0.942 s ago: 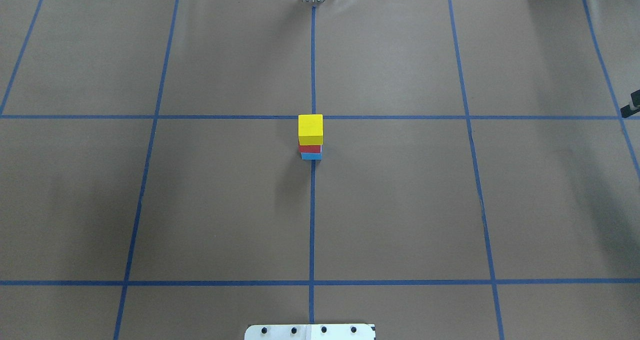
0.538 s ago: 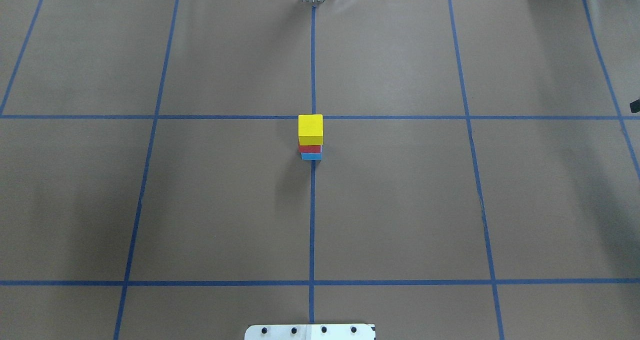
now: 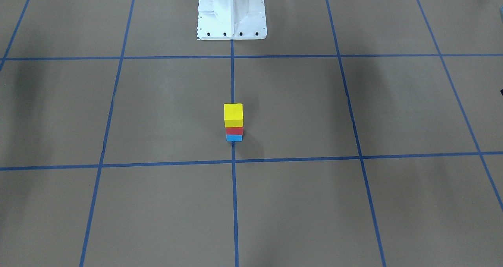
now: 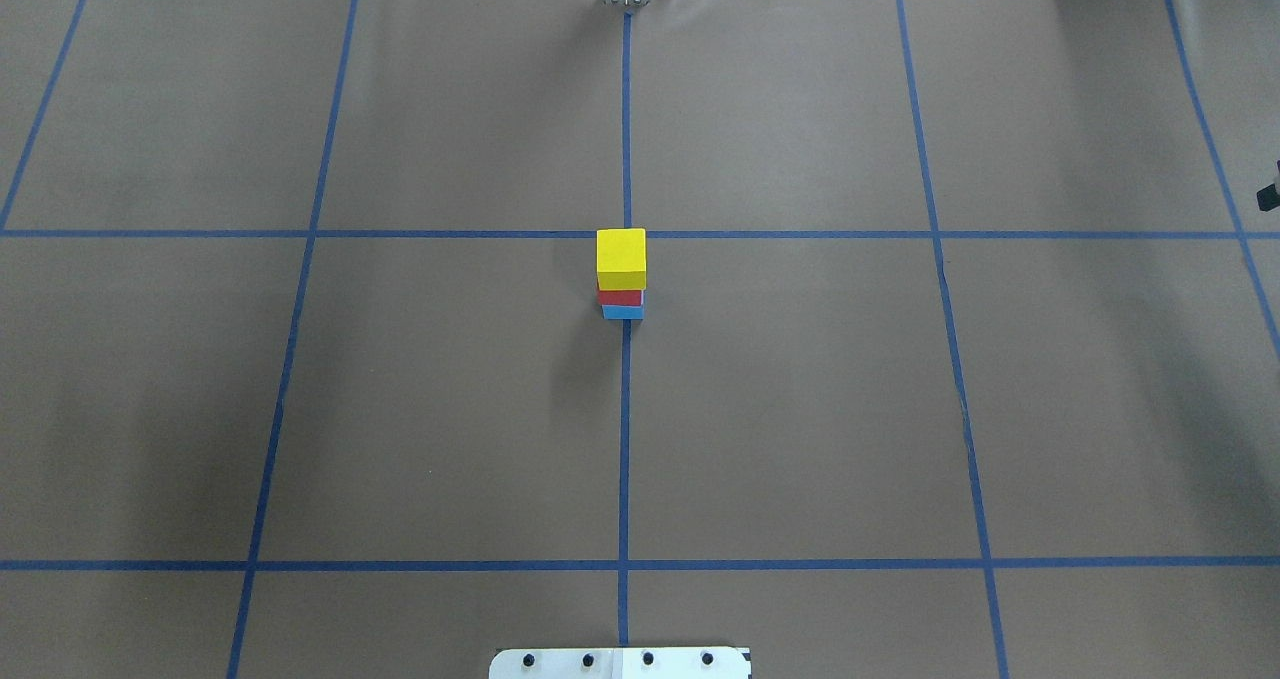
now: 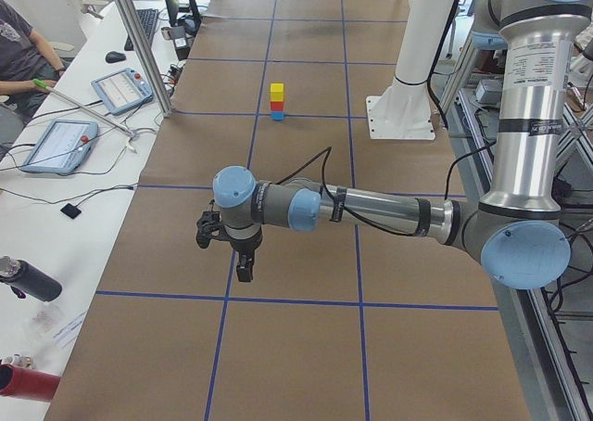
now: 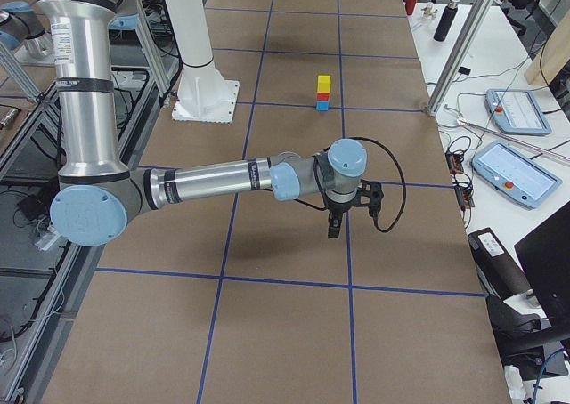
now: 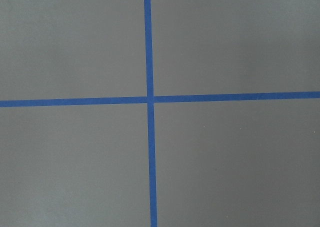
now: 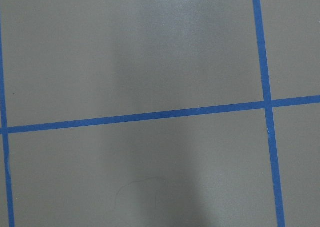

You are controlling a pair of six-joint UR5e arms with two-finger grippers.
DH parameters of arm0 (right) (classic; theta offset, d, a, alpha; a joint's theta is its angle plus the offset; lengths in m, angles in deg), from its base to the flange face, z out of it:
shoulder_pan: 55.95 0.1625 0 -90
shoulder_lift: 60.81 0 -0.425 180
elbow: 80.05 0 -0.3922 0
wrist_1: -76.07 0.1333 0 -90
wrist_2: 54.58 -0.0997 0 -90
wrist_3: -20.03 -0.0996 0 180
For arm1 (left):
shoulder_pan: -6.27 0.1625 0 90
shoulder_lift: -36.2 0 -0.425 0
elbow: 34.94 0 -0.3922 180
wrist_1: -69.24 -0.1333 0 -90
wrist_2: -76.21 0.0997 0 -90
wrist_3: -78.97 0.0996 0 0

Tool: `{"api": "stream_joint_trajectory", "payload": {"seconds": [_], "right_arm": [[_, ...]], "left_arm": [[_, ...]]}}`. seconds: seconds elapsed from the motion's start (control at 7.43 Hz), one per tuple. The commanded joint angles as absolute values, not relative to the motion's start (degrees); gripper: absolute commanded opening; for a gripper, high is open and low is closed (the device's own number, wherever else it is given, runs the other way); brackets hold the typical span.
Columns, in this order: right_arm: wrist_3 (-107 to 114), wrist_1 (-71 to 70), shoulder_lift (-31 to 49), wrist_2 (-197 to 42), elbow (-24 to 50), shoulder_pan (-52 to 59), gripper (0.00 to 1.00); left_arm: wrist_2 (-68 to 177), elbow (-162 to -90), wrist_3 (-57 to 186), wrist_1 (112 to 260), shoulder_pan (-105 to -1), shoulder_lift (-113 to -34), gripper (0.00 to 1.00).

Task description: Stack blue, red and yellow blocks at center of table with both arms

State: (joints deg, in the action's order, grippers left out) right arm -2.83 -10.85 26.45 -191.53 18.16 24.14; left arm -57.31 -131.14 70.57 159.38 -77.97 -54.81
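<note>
Closest to me is the white metal pedestal base (image 4: pixel 620 662) at the near edge of the wide brown tape-gridded table (image 4: pixel 800 409), nothing new there. Out toward the table's left end my black two-finger left gripper (image 5: pixel 242 269) hangs pointing down over bare paper, and my black two-finger right gripper (image 6: pixel 333 229) does the same toward the right end. Neither carries anything, but I can't tell from these side angles whether the jaws are parted or closed.

Apart from my left gripper, the only thing that shifted in the last second is the dark sliver (image 4: pixel 1268 197) at the table's right edge, probably part of my right arm. It shrank, then showed again a touch farther up. That's just small drift, well apart from the blocks.

Further out, at the table's centre on the middle tape line, the stack hasn't budged: sky-blue matte cube (image 4: pixel 622 311) at the bottom, red matte cube (image 4: pixel 620 297) on it, bright yellow matte cube (image 4: pixel 621 257) on top, edges roughly flush. Nothing's touching it and it stands fine, so I'd call this one done.
</note>
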Motion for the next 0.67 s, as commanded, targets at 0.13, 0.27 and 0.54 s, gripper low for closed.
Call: {"api": "stream_joint_trajectory", "payload": {"seconds": [0.13,0.27,0.54], "right_arm": [[11.9,-24.28,24.01,-185.02,20.23,26.3,0.99],[12.12,-24.56,24.17,-184.92,20.49,26.57,0.99],[12.47,-24.48,24.7,-184.83,20.41,26.58,0.99]], "left_arm": [[-57.38,-131.18,69.04,159.67,-77.93,-54.76,0.99],[-57.38,-130.83,69.13,159.85,-77.93,-54.76,0.99],[-57.38,-131.09,69.13,159.94,-77.93,-54.85,0.99]]}}
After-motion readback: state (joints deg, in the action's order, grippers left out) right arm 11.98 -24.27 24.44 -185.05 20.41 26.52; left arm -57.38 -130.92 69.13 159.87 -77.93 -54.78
